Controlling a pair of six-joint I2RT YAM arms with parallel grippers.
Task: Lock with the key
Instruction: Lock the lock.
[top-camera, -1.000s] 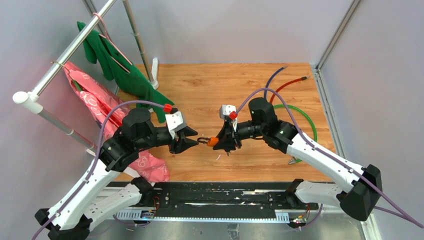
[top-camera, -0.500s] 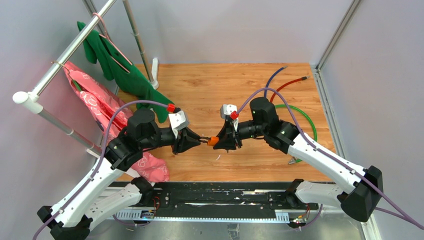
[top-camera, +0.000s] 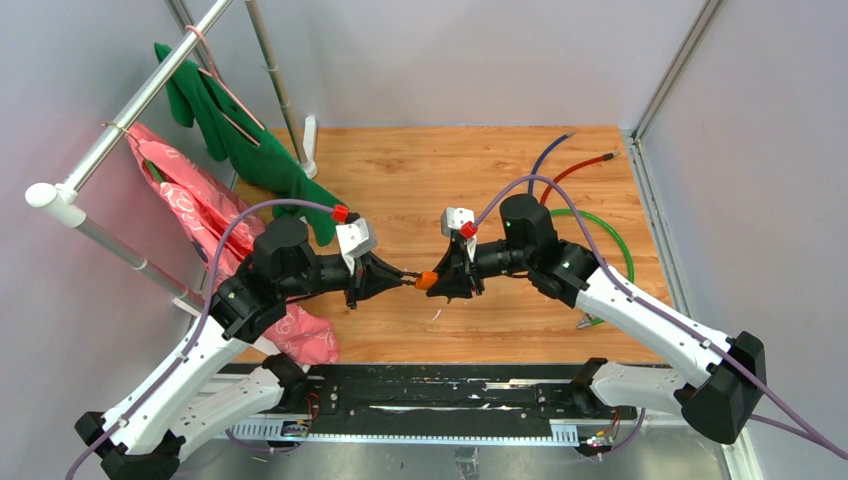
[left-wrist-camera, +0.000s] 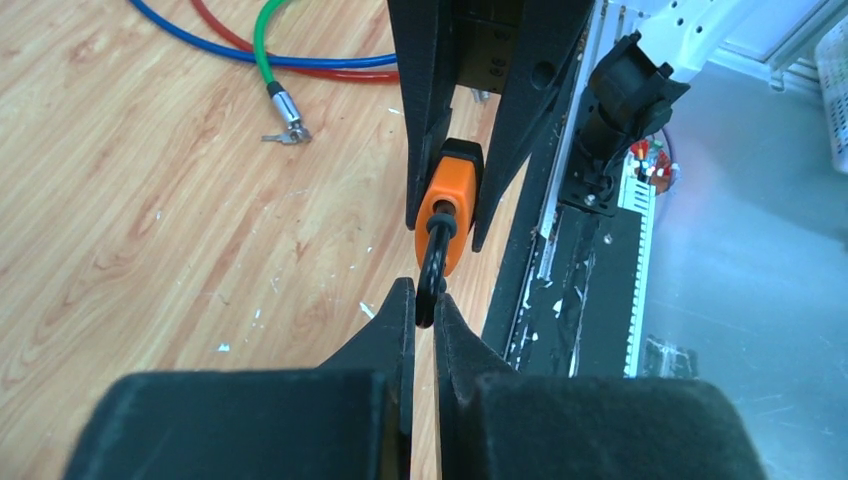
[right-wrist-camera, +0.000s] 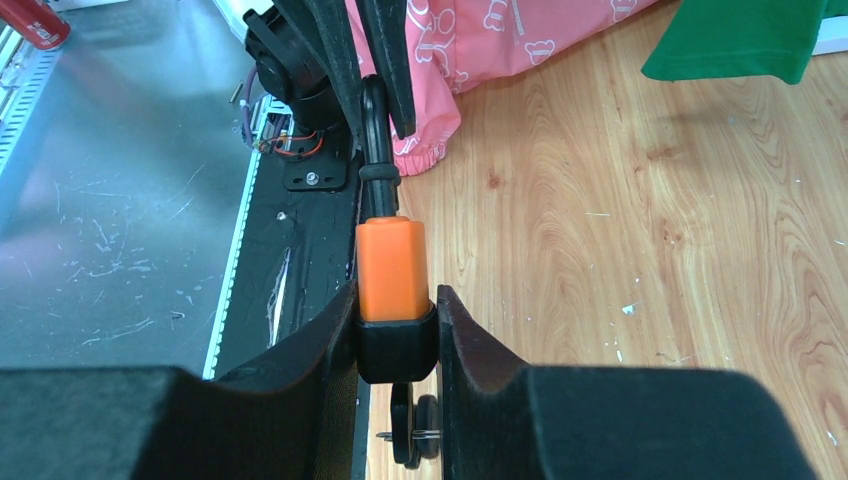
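Observation:
An orange padlock (top-camera: 427, 281) with a black base hangs in mid-air over the wooden floor between the two arms. My right gripper (right-wrist-camera: 397, 305) is shut on its black base, and the orange body (right-wrist-camera: 392, 265) sticks out past the fingertips. Black keys (right-wrist-camera: 415, 435) hang on a ring under the base, between the right fingers. My left gripper (left-wrist-camera: 422, 295) is shut on the lock's black shackle (left-wrist-camera: 432, 270), pinching the loop at its tips. In the top view the left gripper (top-camera: 405, 277) meets the right gripper (top-camera: 440, 283) at the lock.
Green, red and blue cables (left-wrist-camera: 262, 45) lie on the floor at the right, one with a metal end and a small key (left-wrist-camera: 285, 125). A pink garment (top-camera: 195, 215) and a green one (top-camera: 235, 130) hang on the rack at left. A black rail (top-camera: 440, 395) runs along the near edge.
My left gripper has shut on the lock's shackle. The right gripper has held the lock still.

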